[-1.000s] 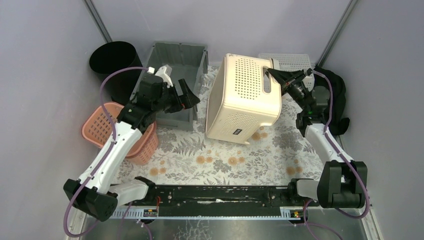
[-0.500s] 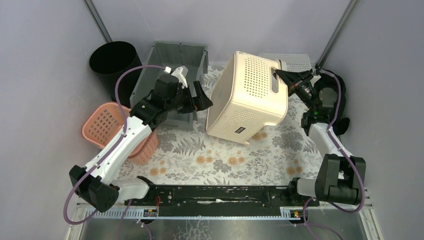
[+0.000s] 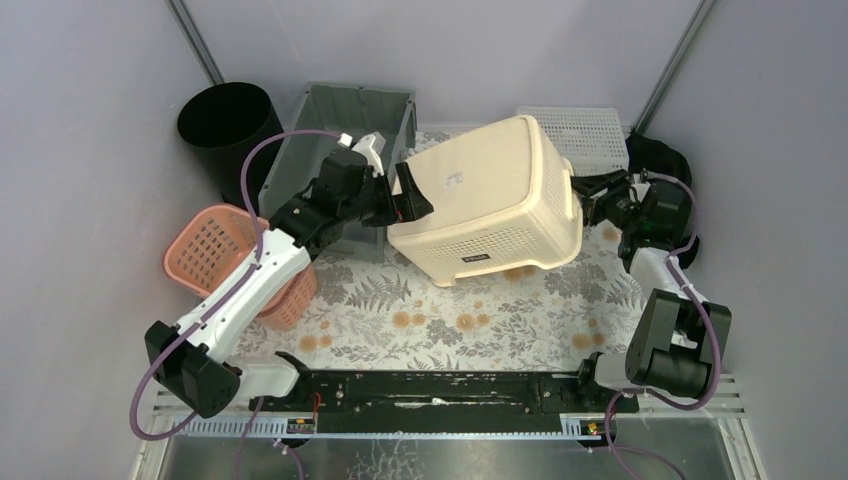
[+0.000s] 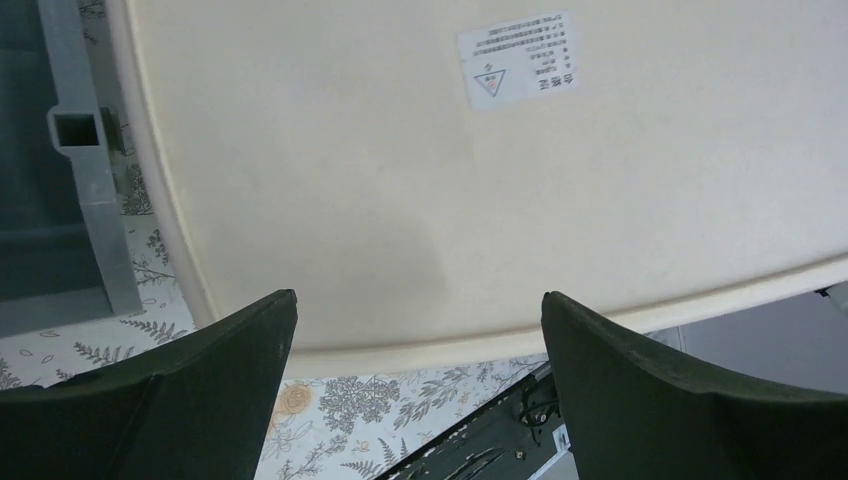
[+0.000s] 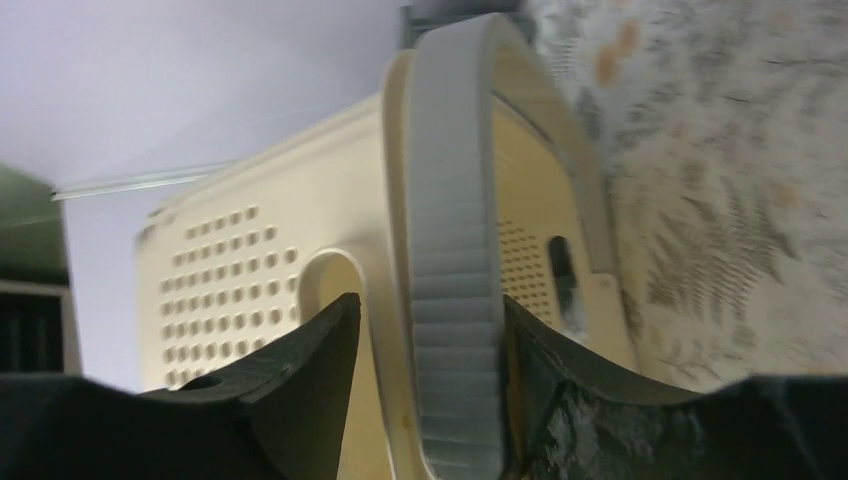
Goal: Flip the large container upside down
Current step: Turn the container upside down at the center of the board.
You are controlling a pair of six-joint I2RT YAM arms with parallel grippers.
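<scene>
The large cream container (image 3: pixel 490 195) lies on the floral mat with its solid bottom and white sticker facing up and left, its rim low on the right. My left gripper (image 3: pixel 410 195) is open, its fingers against the container's left bottom edge; the left wrist view shows that bottom (image 4: pixel 400 150) filling the frame above the spread gripper (image 4: pixel 418 300). My right gripper (image 3: pixel 585 190) is at the container's right rim. In the right wrist view it (image 5: pixel 430 305) is shut across the ribbed rim beside the handle hole of the container (image 5: pixel 250 260).
A grey bin (image 3: pixel 340 130) stands just behind my left arm, a black bucket (image 3: pixel 225 115) at the back left, a pink basket (image 3: pixel 215 250) at the left. A white perforated tray (image 3: pixel 580 125) and a black object (image 3: pixel 665 160) sit at the back right. Floral mat (image 3: pixel 450 310) covers the table.
The container has tipped over from standing on its side to bottom-up. My left gripper moved right against it. My right gripper swung down and right with the rim.
</scene>
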